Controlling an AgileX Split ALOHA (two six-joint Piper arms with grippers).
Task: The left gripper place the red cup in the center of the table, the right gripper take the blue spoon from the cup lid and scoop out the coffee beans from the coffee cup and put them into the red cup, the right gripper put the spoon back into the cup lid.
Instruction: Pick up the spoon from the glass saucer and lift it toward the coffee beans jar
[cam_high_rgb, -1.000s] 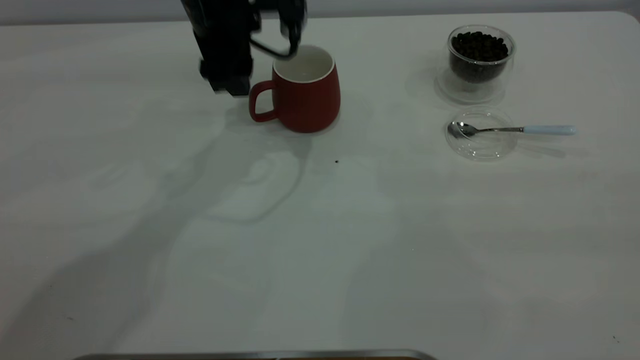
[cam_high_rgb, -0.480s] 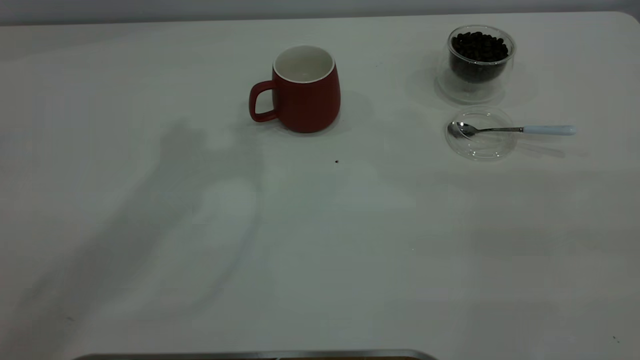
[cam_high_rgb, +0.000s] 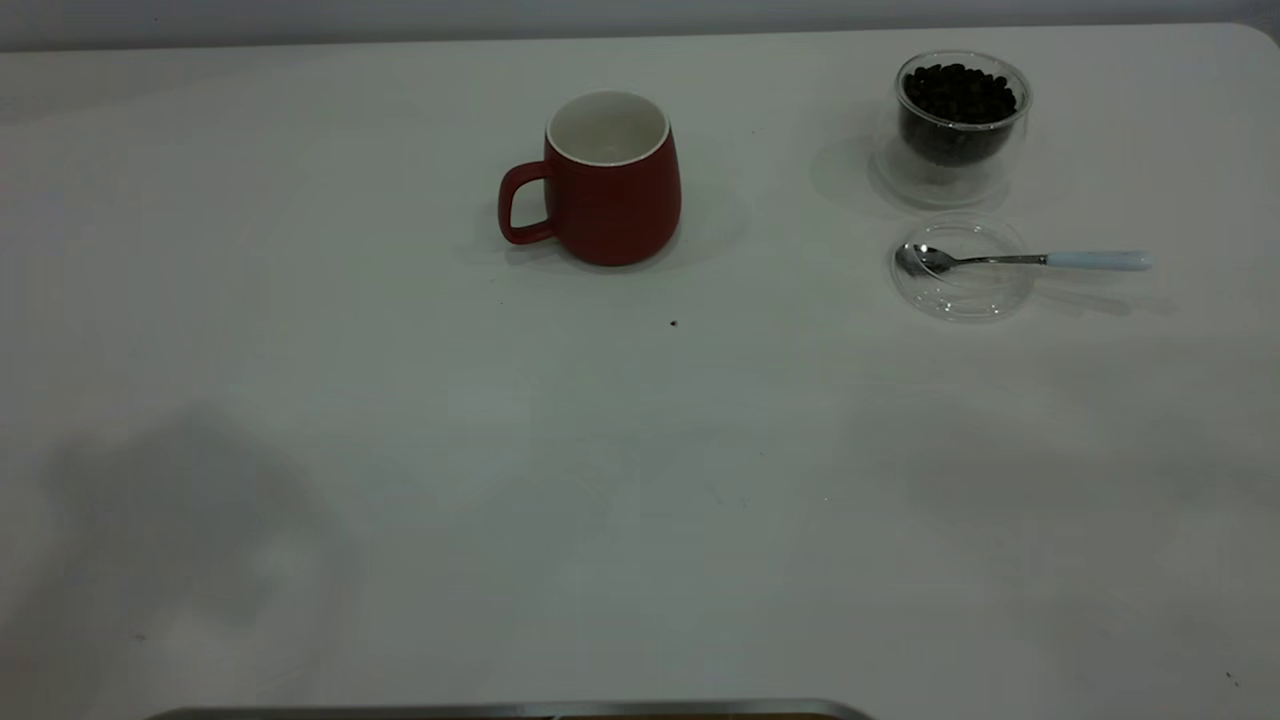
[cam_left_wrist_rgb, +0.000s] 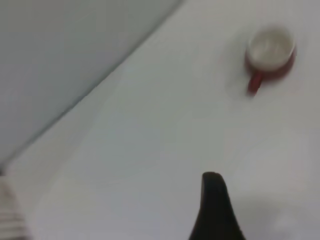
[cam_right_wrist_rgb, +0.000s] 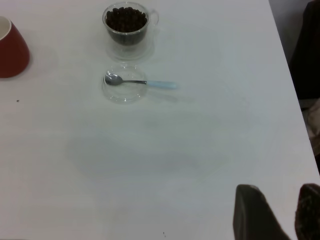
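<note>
With red cup (cam_high_rgb: 612, 190) upright mid-worktop (cam_high_rgb: 400, 450): blue spoon (cam_high_rgb: 1030, 260) in cup lid (cam_high_rgb: 962, 295), right of cup; right tool (cam_right_wrist_rgb: 280, 212) slightly apart; left tool (cam_left_wrist_rgb: 214, 210) — can't tell.

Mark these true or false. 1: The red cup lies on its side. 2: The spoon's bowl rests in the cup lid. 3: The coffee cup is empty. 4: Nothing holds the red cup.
1. False: the red cup stands upright on the table.
2. True: the blue spoon has its bowl in the cup lid, handle sticking out.
3. False: the coffee cup holds coffee beans.
4. True: no tool touches it.
</note>
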